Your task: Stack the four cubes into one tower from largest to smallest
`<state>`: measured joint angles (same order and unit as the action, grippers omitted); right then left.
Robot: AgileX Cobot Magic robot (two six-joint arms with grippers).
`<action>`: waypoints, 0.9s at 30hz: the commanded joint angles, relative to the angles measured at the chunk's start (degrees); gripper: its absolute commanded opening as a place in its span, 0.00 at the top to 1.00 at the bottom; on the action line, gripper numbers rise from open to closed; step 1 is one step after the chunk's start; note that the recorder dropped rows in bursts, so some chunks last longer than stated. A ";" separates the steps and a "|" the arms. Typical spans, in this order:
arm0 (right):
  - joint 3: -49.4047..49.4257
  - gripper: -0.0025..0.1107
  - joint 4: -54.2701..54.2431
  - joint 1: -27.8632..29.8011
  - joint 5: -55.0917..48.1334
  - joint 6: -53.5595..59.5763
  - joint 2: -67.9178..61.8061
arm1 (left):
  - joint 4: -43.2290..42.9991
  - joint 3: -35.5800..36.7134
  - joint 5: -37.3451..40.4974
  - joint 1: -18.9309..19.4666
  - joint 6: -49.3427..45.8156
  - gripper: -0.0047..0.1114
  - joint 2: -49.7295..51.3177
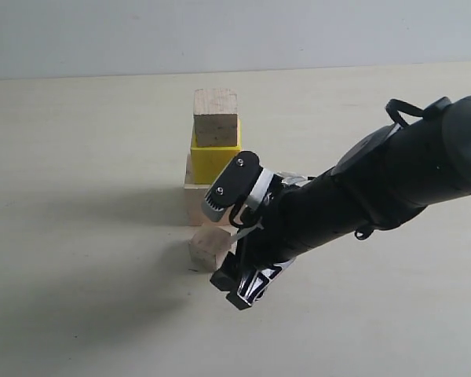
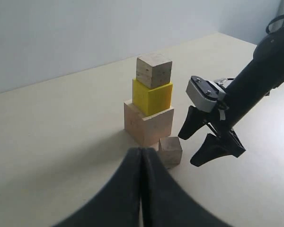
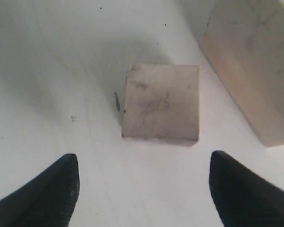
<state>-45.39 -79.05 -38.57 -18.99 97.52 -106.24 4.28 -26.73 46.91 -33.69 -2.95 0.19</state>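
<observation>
The right hand (image 3: 143, 163) hangs empty with its jaws spread wide. The smallest greyish cube (image 3: 161, 104) lies straight ahead, centred on the gap, on the surface (image 1: 78, 236) just beside the large cube (image 1: 193, 206) at the foot of the tower (image 1: 215, 137). The left hand (image 2: 141, 153), pressed shut, seems farther off.

Bright, soft light; the tower (image 1: 212, 161) casts blurred shadow.

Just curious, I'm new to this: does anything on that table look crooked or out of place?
One small wooden block lies on the table beside the big bottom block instead of on top. The top block looks slightly twisted on the yellow block. Nothing looks damaged.
</observation>
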 commanded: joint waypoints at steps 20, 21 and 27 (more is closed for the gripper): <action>-1.41 0.34 -0.41 -0.10 -0.74 -0.05 -0.49 | 0.75 0.14 -0.61 -0.34 0.05 0.96 -0.19; -1.41 0.34 -0.41 -0.10 -0.74 -0.05 -0.49 | 0.75 0.14 -0.61 -0.34 0.05 0.96 -0.19; -1.41 0.34 -2.97 -0.10 -0.74 0.19 -0.49 | 0.75 0.14 -0.61 -0.34 0.05 0.96 -0.19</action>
<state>-46.45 -80.67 -38.57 -19.59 97.52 -106.76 4.38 -26.69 46.91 -33.69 -2.95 0.19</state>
